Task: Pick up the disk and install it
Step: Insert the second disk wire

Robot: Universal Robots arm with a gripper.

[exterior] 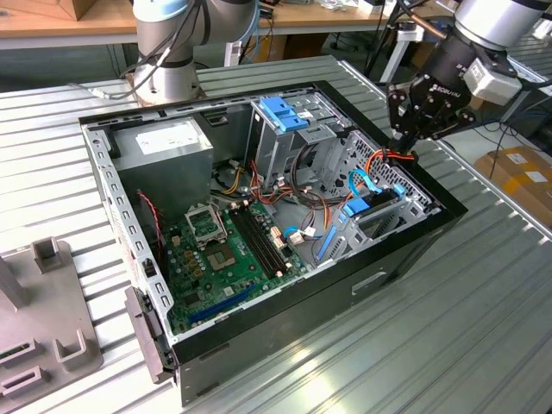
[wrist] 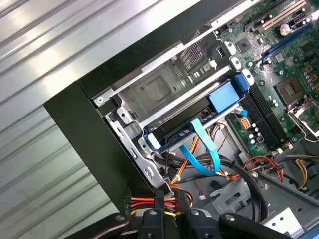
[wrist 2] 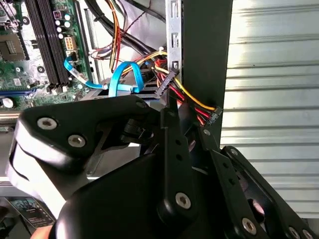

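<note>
A ribbed metal table (exterior: pixel 483 302) carries the open black computer case (exterior: pixel 285 293) in the middle. A grey holder (exterior: pixel 43 319) lies on it at the exterior view's near left.

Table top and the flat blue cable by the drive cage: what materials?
Table top: looks like bare ribbed aluminium or steel, with silvery grooves and bright glare. Flat blue cable: glossy plastic-sheathed ribbon, judging by its smooth sheen and soft loop.
</note>
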